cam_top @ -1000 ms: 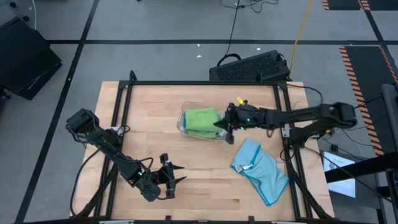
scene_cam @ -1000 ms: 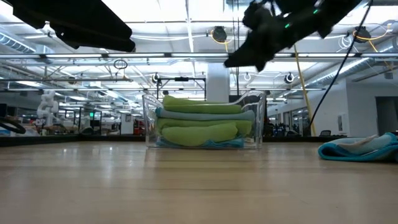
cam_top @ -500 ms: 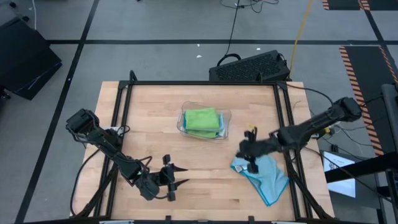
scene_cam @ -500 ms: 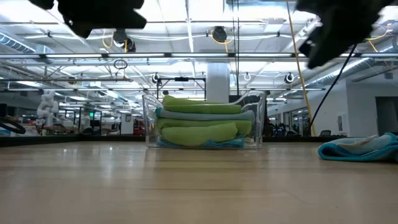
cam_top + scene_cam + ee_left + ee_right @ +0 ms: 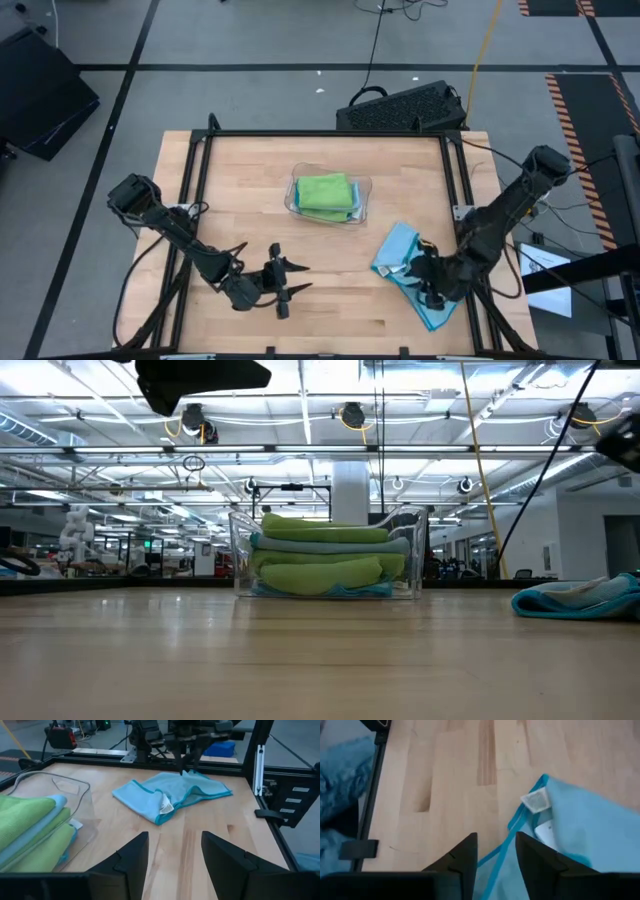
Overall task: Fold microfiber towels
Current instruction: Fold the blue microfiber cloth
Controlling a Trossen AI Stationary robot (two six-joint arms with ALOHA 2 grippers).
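While a few folded towels [image 5: 324, 193], green and blue, already sit stacked in the clear tray [image 5: 361, 210] mid-table toward the far edge, one loose blue towel [image 5: 415, 272] lies rumpled near the right edge, not folded yet. Right gripper [image 5: 428, 286] hangs over it, fingers slightly apart, empty. Left gripper [image 5: 283, 289] waits near the front edge, fingers spread, empty.
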